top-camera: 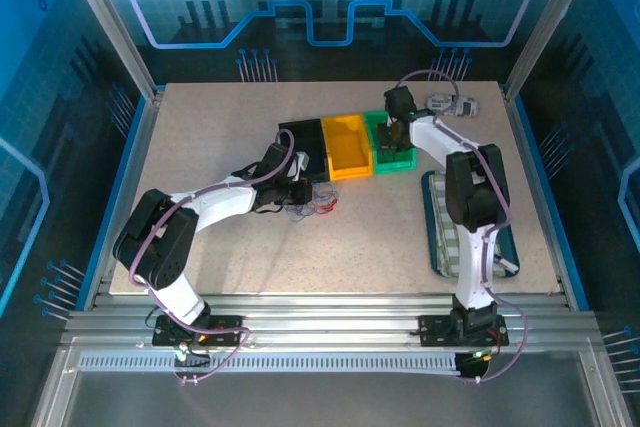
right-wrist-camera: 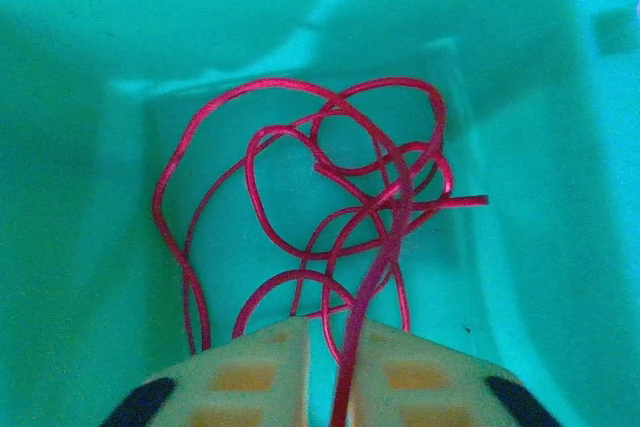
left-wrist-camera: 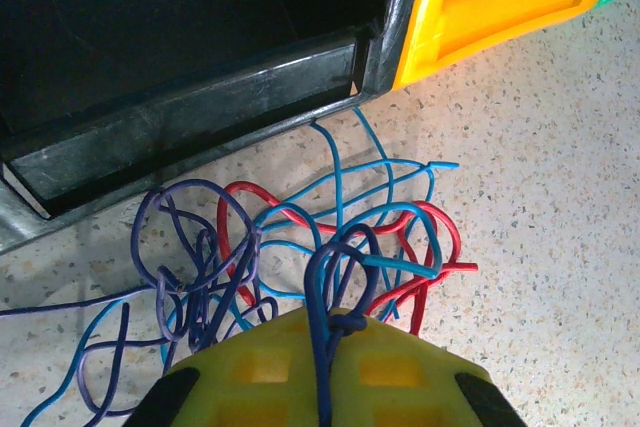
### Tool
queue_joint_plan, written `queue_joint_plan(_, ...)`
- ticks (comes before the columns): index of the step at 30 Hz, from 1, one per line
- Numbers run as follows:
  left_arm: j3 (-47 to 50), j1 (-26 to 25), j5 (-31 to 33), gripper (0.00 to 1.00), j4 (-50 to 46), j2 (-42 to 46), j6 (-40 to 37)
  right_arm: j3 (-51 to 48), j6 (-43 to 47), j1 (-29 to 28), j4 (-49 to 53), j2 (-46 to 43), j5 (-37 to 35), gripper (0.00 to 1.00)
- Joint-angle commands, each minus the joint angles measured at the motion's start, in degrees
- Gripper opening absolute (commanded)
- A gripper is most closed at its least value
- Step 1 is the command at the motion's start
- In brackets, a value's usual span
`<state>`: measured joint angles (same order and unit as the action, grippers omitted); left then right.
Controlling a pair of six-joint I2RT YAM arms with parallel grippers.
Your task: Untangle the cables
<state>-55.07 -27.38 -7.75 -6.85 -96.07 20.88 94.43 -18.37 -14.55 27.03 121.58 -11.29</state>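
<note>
Just to the near left of the yellow plastic bin [top-camera: 351, 174], the left gripper [top-camera: 291, 197] [left-wrist-camera: 325, 347] is closed. Its yellow pads pinch a dark blue strand that rises from the cables [top-camera: 312, 205] [left-wrist-camera: 300, 237], a loose tangle of thin red, light blue, dark blue and purple wires. The tangle lies on the speckled beige tabletop [top-camera: 220, 137] directly ahead of the fingertips. One light blue strand reaches the lower front edge of the black plastic bin [top-camera: 298, 133] [left-wrist-camera: 200, 97], which stands against the yellow bin's left side. Against the yellow bin's right side stands the green plastic bin [top-camera: 405, 161] [right-wrist-camera: 560, 97]. The right gripper [top-camera: 392, 137] [right-wrist-camera: 328, 357] hangs down into it, jaws a little apart, and the gap is wider than the thin red strand [right-wrist-camera: 400, 202] running up through it. That red strand lies in loose loops on the green bin's floor, well apart from the tangle.
</note>
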Motion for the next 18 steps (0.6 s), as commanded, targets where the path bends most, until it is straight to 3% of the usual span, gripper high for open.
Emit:
queue_joint_plan(1, -1.86, -0.34, 0.19, 0.0, -0.28, -0.34, -0.24, -1.03, 0.2, 0.31, -0.51, -4.64, 1.11, 0.22)
queue_joint_plan(12, -2.06, -0.57, 0.21, 0.0, 0.07, -0.17, -0.23, -8.28, -0.78, 0.39, -7.49, -12.48, -1.19, 0.52)
queue_joint_plan(18, -1.45, -0.57, -0.08, 0.0, 0.44, 0.36, -0.23, -17.58, 0.15, -0.93, -16.16, -21.9, -0.62, 0.55)
